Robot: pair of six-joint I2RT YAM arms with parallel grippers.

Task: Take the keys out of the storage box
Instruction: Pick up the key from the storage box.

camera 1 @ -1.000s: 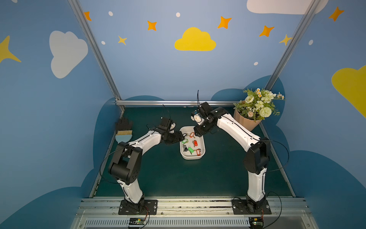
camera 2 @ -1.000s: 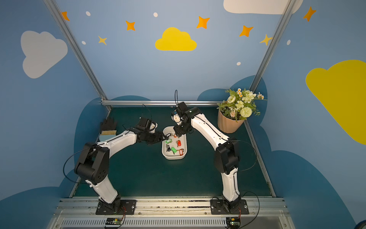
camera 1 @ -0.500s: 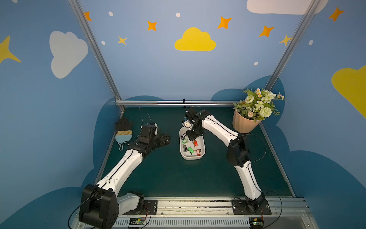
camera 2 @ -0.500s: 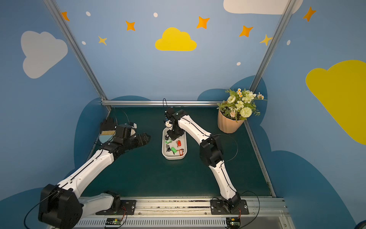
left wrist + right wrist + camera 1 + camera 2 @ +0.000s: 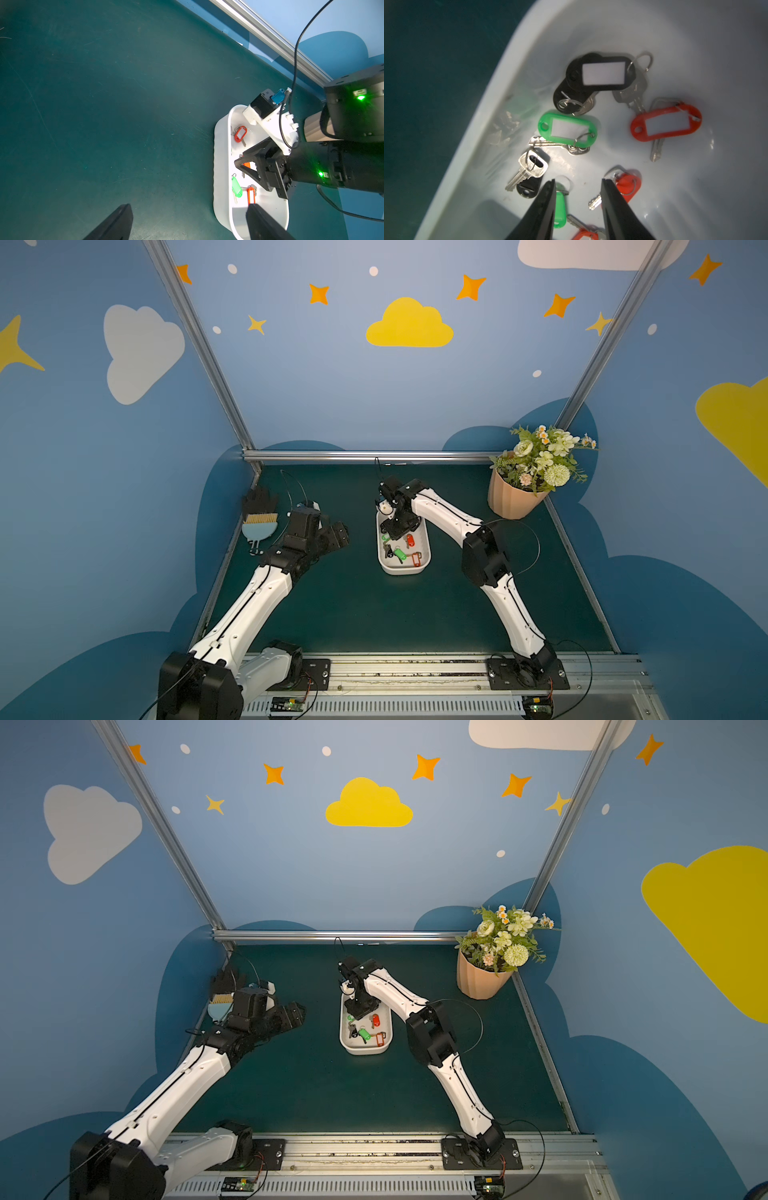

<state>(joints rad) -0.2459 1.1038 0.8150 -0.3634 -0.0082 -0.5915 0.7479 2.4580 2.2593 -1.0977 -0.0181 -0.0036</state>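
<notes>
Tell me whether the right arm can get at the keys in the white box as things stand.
Probably yes: the right gripper hangs over the storage box, jaws parted just above the keys, with nothing between them.

At the far right corner of your dark green counter (image 5: pixel 374 605) you have a ribbed peach flower pot (image 5: pixel 513 502), upright, holding white and green flowers (image 5: pixel 540 456). By the far left edge lies a light-blue brush (image 5: pixel 258 526) with tan bristles. Behind them runs an aluminium rail (image 5: pixel 365 455), and the blue wall carries a yellow cloud (image 5: pixel 409 325).
</notes>
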